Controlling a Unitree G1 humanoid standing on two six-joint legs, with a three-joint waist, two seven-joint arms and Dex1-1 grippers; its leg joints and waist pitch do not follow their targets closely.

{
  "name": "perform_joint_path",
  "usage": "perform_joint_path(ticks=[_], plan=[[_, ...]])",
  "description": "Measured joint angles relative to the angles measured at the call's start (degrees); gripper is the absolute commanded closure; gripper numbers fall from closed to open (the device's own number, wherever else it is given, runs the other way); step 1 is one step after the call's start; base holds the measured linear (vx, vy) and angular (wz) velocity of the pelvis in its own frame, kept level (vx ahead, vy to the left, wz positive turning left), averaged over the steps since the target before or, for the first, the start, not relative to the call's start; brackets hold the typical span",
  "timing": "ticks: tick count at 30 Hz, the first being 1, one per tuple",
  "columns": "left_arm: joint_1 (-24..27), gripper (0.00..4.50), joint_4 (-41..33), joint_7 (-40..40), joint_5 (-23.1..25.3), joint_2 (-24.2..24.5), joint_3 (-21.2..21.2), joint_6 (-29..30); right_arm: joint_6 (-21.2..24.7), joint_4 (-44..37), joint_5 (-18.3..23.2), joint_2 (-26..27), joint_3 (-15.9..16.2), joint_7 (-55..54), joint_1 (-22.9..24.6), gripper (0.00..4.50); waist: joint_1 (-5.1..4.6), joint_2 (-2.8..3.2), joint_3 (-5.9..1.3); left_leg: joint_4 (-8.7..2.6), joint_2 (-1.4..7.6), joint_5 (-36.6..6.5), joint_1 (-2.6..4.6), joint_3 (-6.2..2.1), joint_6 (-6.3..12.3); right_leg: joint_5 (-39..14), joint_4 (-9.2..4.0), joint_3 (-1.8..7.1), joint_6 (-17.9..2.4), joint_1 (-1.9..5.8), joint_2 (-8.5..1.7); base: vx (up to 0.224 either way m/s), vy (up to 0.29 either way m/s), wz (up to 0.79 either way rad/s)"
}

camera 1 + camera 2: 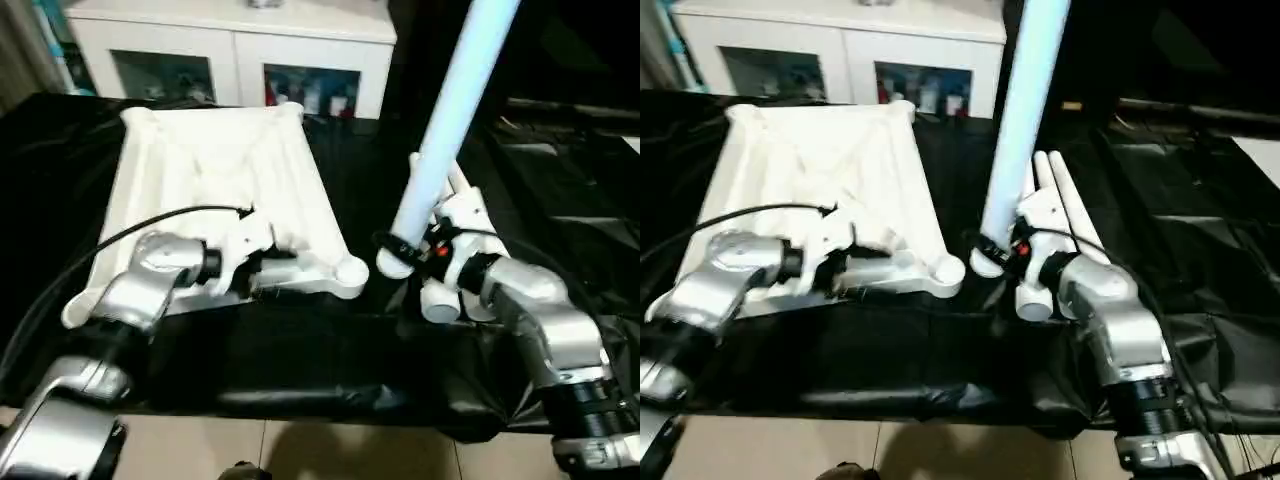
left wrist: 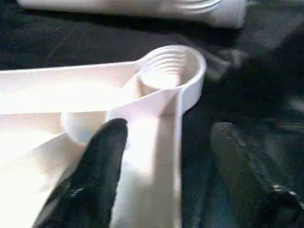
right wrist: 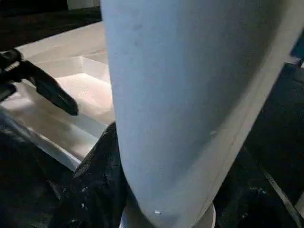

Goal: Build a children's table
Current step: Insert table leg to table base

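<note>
- On the black-draped work table [image 1: 300,360], at about 10 o'clock from the middle of the head view: the white table top [image 1: 215,170], lying upside down, ribbed underside up.
- At its near right corner, at about 4 o'clock of the top: a round corner socket [image 2: 173,71], open and with nothing in it, grooves visible inside.
- At the near edge of the top, just left of that socket: the left gripper [image 1: 262,268], jaws apart and astride the edge wall, one black finger [image 2: 97,175] inside on the white plastic, the other outside over the black cloth.
- Whether these fingers really press the wall: cannot tell.
- At about 3 o'clock from the socket, just beside it but apart from it: the right gripper [image 1: 400,248], jaws clamped on the thick lower end of a leg [image 1: 450,110].
- Held nearly upright, leaning a little toward 1 o'clock, top end out of the head views at 12 o'clock.
- Bottom end of this leg just above the cloth, between socket and right wrist; touching the cloth or not, cannot tell.
- Behind the right gripper, toward 12 o'clock, lying flat on the cloth: more white legs [image 1: 1065,200], side by side, thick ends [image 1: 1033,298] toward the robot.
- Beyond the work table, at 12 o'clock: a white cabinet [image 1: 235,40] with glass doors.
</note>
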Motion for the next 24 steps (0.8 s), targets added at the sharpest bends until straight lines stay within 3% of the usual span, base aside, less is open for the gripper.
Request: perform_joint_path(ticks=[5,7,9,12,24], plan=[[-0.07,1.78,0.18,-0.92,1.37,1.48,-1.65,1.21,0.00,-0.16,0.07,0.11,0.01,-0.01,0.00,2.61,0.00,-0.01,0.00,-0.17,0.05,-0.01,0.39,0.61,0.00,0.01,0.01,0.50,0.01,-0.04,0.00,0.000,0.000,0.00],[-0.21,2.15,0.41,-2.25,1.37,1.61,-2.00,2.59,0.00,-0.16,0.07,0.14,0.01,-0.04,0.00,2.61,0.00,-0.01,0.00,-0.20,0.05,-0.02,0.40,0.73,0.01,0.01,0.00,0.59,0.01,-0.09,0.00,0.000,0.000,0.00],[-0.66,2.16,1.28,-3.43,1.31,1.60,-2.05,3.19,0.00,-0.15,0.07,0.34,0.01,-0.09,0.00,2.61,0.02,0.00,0.01,-0.20,0.05,-0.02,0.41,0.76,0.01,0.01,0.00,0.62,0.01,-0.11,0.00,0.000,0.000,0.00],[-1.89,2.55,3.08,-3.50,1.47,1.39,-2.03,2.73,0.00,-0.14,0.07,0.53,0.01,-0.32,0.00,2.61,0.15,0.00,0.00,-0.20,0.05,-0.02,0.44,0.77,0.01,0.01,0.00,0.65,0.01,-0.10,0.00,0.000,0.000,0.00],[-3.70,3.39,8.93,-3.09,3.43,0.08,-2.68,1.94,0.00,-0.12,0.05,1.12,0.02,-0.83,0.03,2.61,0.46,0.18,0.12,-0.28,0.05,-0.03,0.54,0.82,0.01,0.01,-0.01,0.69,0.01,-0.08,0.01,0.000,0.000,0.00]])
